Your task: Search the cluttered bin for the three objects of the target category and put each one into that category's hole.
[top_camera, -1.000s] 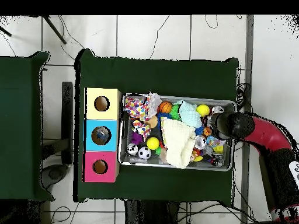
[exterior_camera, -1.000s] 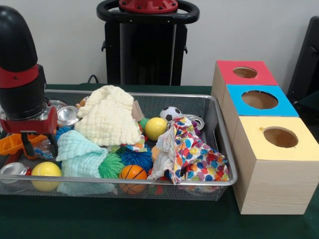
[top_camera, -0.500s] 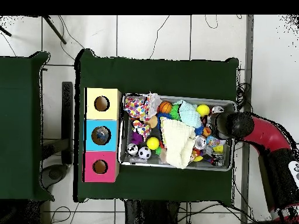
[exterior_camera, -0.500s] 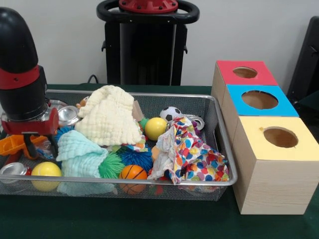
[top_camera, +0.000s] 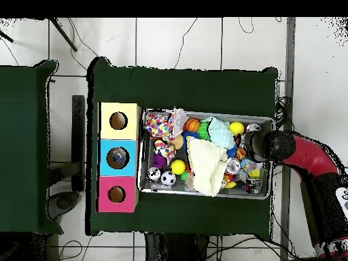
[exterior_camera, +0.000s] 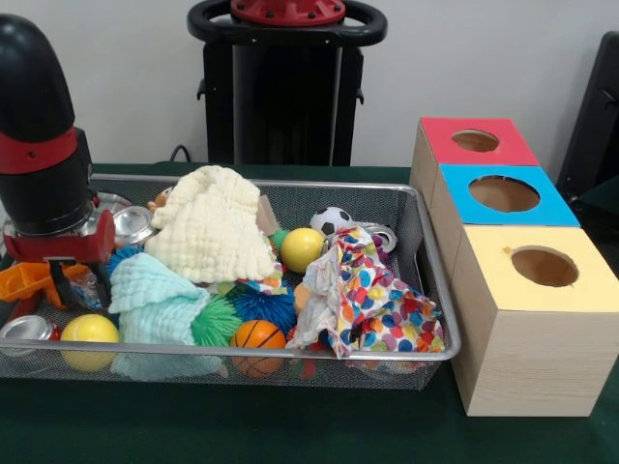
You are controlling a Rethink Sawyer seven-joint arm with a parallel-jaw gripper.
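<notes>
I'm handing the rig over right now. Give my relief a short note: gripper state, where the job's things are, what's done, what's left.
Gripper: down in the wire-mesh bin, at the end farthest from the boxes; open or shut cannot be told.
A crinkly clear packet lies right at it, beside the orange toy; another shiny, colourful packet shows beside a silver can.
Boxes: red, blue, yellow; something lies inside the blue one.
Done: cannot confirm any drop.
Left: find packets, post each.
</notes>
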